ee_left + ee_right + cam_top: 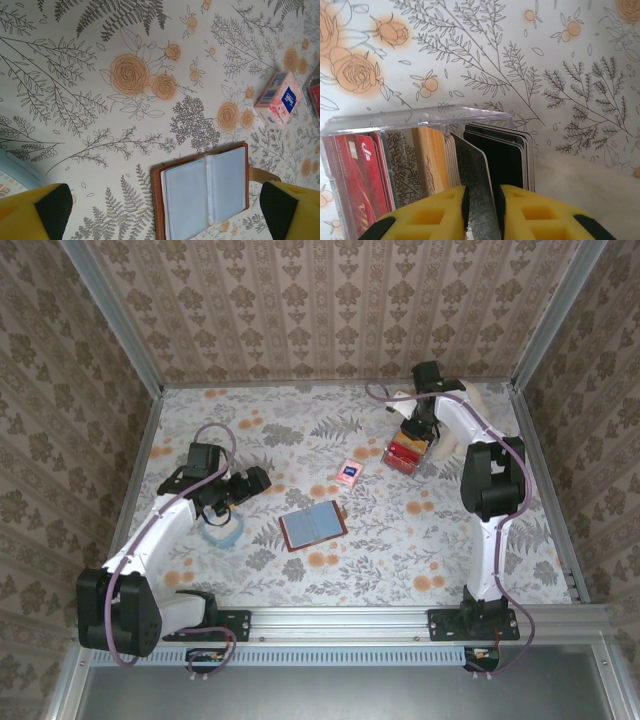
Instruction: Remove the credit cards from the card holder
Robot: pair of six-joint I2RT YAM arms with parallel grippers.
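The brown leather card holder (313, 525) lies open at the table's middle, its clear sleeves (205, 192) showing blank. My left gripper (258, 480) hovers just left of it, wide open (167, 212), with nothing between its fingers. At the back right my right gripper (412, 432) points down into a clear plastic box (405, 455). One dark patterned card (475, 165) leans between its yellow fingers (480, 210), whose pads stand slightly apart, so the card looks loose. The box (420, 116) also holds red cards (360, 175), an orange card (430, 160) and a black stack (510, 160).
A small pink packet (349, 472) (278, 99) lies between the card holder and the clear box. A pale blue ring (220, 530) sits under the left arm. Metal rails edge the table on both sides.
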